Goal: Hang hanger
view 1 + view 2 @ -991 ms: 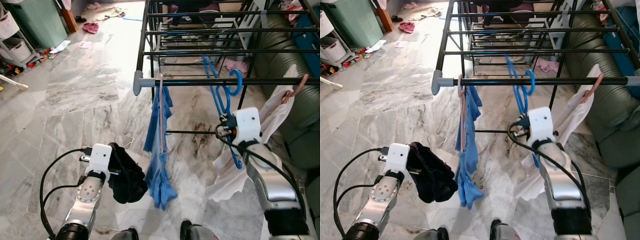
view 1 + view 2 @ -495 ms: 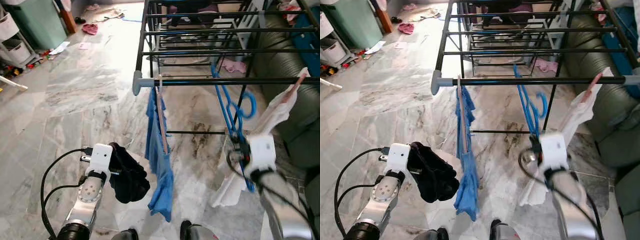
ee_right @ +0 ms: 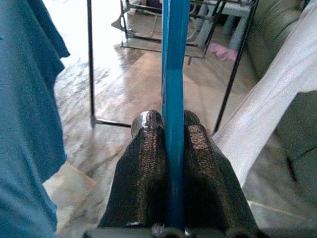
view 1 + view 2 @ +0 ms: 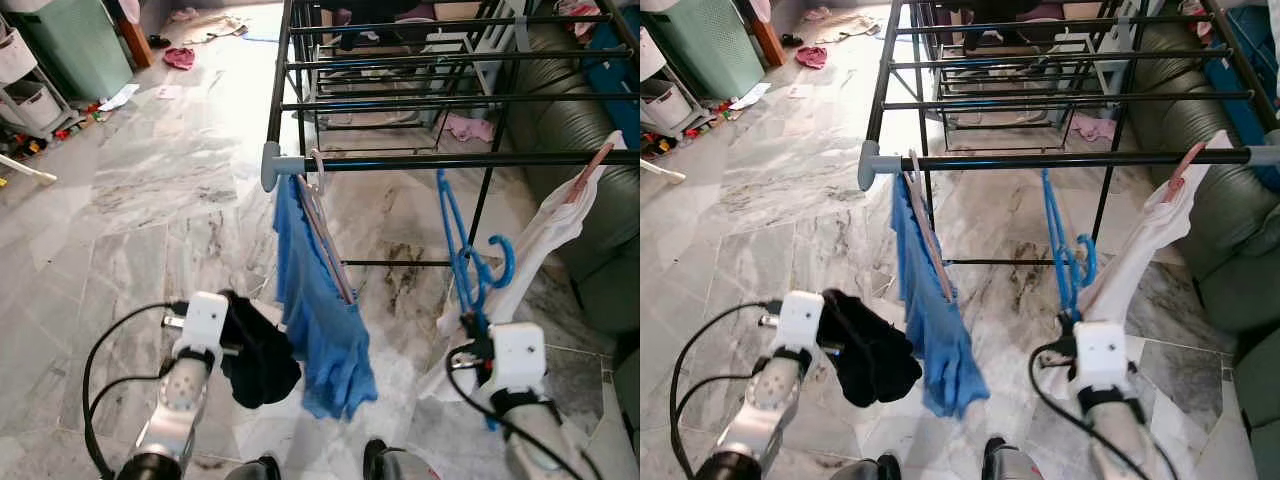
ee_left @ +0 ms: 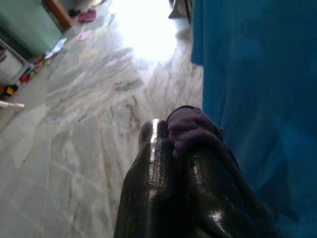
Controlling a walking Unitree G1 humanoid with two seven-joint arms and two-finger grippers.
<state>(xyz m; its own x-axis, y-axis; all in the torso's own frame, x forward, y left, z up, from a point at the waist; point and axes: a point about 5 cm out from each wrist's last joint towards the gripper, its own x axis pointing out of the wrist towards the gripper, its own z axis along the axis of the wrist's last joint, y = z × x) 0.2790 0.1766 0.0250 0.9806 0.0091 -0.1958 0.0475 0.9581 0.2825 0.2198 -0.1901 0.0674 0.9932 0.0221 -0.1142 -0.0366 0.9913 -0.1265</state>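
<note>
At near left, the left tool (image 5: 171,163) is clamped on a bundle of dark cloth (image 4: 258,350), held low over the marble floor (image 4: 150,190). Just right of it, a blue garment (image 4: 320,310) hangs slanted from a pink hanger (image 4: 325,235) hooked on the near rail (image 4: 450,160) of the drying rack (image 4: 1060,55). Farther right, the right tool (image 3: 168,158) pinches the blue hanger (image 4: 465,255) by its lower frame; its fingers (image 3: 143,168) press either side of the thin plastic. The hanger stands below the near rail, its hook (image 4: 500,262) curling free in the air and not on any bar. At far right, a white garment (image 4: 535,240) drapes from a hanger on the same rail, beside a dark green sofa (image 4: 590,150). The risk from here, as judged: the hook could miss the rail or snag the white garment as it rises, and the narrow grip could let the hanger twist or slip.
</note>
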